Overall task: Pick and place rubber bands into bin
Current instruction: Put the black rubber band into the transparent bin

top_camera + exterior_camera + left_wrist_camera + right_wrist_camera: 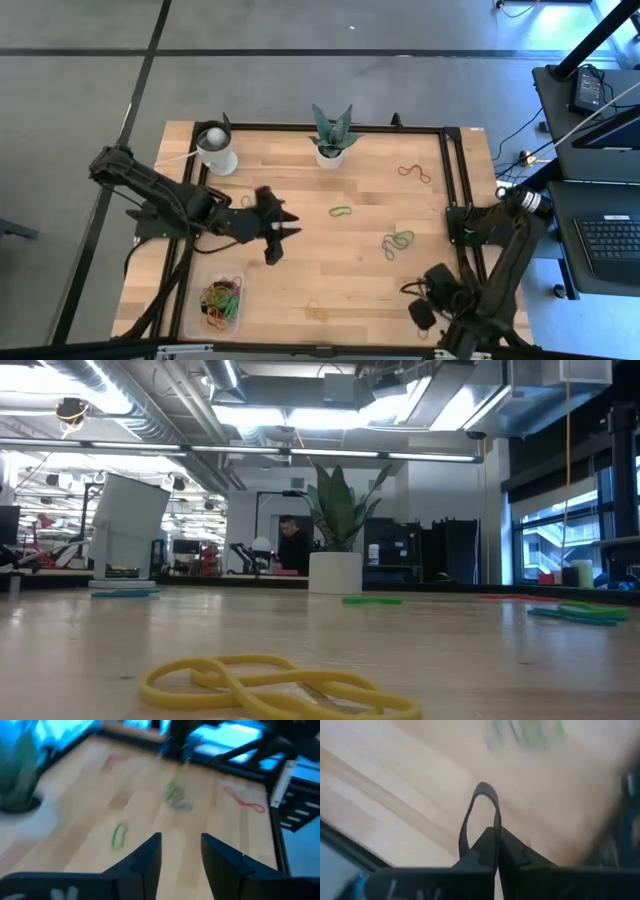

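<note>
From above, the wooden table (pixel 300 290) carries a clear bin (pixel 222 301) at its near-left corner, holding a heap of rubber bands (pixel 221 298) in green, red, orange and yellow. The left gripper (pixel 281 228) hangs over the left-centre of the table, just beyond the bin. The right gripper (pixel 421 300) sits low at the near-right edge. Loose bands lie scattered: a green band (pixel 341 211) at the centre, a green and blue cluster (pixel 397 242) to its right, a red band (pixel 414 173) far right, and a yellow band (pixel 316 311) near the front edge. A white cup (pixel 216 148) and a potted plant (pixel 332 136) stand along the far edge.

At table height, the yellow band (pixel 280 687) lies closest, with the plant pot (pixel 334 572) and the white cup (pixel 128 533) farther back; a person (pixel 293 547) sits in the room beyond.

From the left wrist, the fingers (pixel 145 862) stand apart with nothing between them, over bare wood, with the green band (pixel 119 834) just ahead of them.

From the right wrist, the fingers (pixel 482 851) are pressed together on a dark rubber band (pixel 481 810), whose loop stands up from the tips above the table.
</note>
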Robot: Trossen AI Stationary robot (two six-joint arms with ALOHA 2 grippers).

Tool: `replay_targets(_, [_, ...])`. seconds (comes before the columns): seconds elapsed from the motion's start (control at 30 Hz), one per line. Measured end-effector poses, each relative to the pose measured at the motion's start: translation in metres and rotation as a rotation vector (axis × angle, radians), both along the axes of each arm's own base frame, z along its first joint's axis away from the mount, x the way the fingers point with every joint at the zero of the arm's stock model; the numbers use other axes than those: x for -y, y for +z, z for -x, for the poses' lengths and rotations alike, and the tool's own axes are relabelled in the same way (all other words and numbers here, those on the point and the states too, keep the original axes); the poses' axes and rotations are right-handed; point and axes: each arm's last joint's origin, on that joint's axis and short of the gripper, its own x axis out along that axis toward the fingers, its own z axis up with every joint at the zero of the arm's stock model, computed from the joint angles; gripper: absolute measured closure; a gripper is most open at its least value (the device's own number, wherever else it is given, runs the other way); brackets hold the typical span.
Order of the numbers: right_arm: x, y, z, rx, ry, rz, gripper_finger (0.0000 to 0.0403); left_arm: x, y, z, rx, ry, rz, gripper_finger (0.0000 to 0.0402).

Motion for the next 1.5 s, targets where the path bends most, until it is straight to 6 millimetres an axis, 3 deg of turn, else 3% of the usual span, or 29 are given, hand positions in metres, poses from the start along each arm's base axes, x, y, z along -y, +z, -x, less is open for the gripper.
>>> replay_targets(0.23, [0.029,0.053,-0.034,0.415,0.190,0.327,0.0399,0.028,-0.003,-0.045,0.228,-0.206,-0.139,0.0190])
replay_targets(0.47, [0.048,0.091,-0.075,0.483,0.373,0.589,0.0399,0.030,-0.005,-0.083,0.506,-0.202,-0.011,0.0113])
replay_targets(0.67, [0.050,0.113,-0.102,0.474,0.562,0.705,0.0399,0.024,-0.009,-0.094,0.574,-0.166,0.096,0.0099])
replay_targets(0.8, [0.050,0.118,-0.111,0.472,0.650,0.695,0.0399,0.024,-0.008,-0.094,0.578,-0.159,0.105,0.0102])
replay_targets(1.23, [0.061,0.120,-0.128,0.481,0.703,0.640,0.0399,0.027,-0.002,-0.093,0.636,-0.219,0.065,0.0115])
replay_targets(1.37, [0.063,0.122,-0.132,0.491,0.718,0.631,0.0399,0.027,-0.002,-0.093,0.632,-0.231,0.006,0.0178])
replay_targets(1.5, [0.065,0.122,-0.134,0.495,0.714,0.623,0.0397,0.028,-0.002,-0.093,0.629,-0.262,-0.029,0.0285])
